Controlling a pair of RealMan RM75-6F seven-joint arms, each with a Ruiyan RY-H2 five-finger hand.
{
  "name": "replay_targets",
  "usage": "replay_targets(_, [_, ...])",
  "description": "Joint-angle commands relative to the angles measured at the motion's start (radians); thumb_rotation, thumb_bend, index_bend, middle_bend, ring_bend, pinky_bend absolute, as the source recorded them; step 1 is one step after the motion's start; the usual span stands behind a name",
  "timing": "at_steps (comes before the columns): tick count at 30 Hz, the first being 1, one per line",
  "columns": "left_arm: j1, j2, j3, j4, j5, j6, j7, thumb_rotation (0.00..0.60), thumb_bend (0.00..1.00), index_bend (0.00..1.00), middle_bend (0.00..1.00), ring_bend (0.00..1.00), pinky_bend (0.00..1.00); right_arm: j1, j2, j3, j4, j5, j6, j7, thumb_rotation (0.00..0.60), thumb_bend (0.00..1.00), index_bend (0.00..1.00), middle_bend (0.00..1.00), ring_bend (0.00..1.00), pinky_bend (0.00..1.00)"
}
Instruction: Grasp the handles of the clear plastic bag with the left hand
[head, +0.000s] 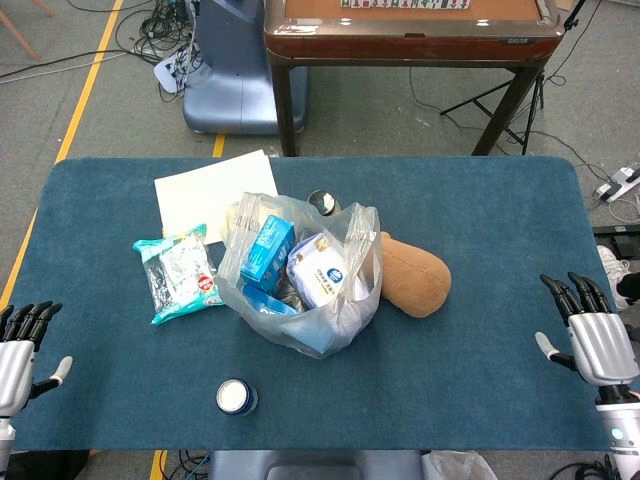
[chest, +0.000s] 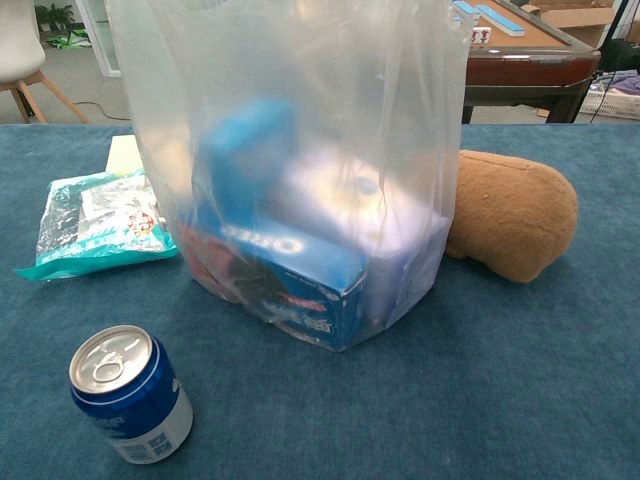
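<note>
The clear plastic bag (head: 300, 270) stands upright in the middle of the blue table, filled with blue and white boxes; in the chest view the bag (chest: 300, 170) fills the centre. Its handles (head: 350, 225) rise loosely at the bag's top. My left hand (head: 22, 350) hovers at the table's near left edge, fingers spread, holding nothing, far from the bag. My right hand (head: 592, 335) is at the near right edge, fingers apart and empty. Neither hand shows in the chest view.
A teal snack packet (head: 180, 275) lies left of the bag, in front of a white sheet (head: 210, 190). A brown plush toy (head: 412, 275) lies right of it. A blue can (head: 236, 397) stands near the front edge, another can (head: 323, 203) behind the bag.
</note>
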Motion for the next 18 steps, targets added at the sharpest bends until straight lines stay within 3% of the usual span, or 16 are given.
replay_targets(1, [0.000,-0.001,0.001,0.001,-0.001,-0.003,0.001,0.600,0.26,0.15,0.12,0.09,0.02,0.001,-0.001,-0.003,0.001,-0.005,-0.001,0.003,0.600,0.31,0.09,0.19,0.04,0.10])
replay_targets(9, [-0.006,0.001,-0.005,0.021,0.034,0.011,-0.038,0.600,0.26,0.15,0.12,0.11,0.02,0.000,-0.001,-0.006,0.005,-0.022,0.013,0.008,0.600,0.31,0.09,0.19,0.04,0.10])
replay_targets(18, [-0.069,0.072,-0.034,0.053,0.102,-0.036,-0.264,0.600,0.26,0.17,0.12,0.13,0.02,0.007,0.014,0.001,-0.003,-0.036,0.022,0.018,0.600,0.31,0.09,0.19,0.04,0.10])
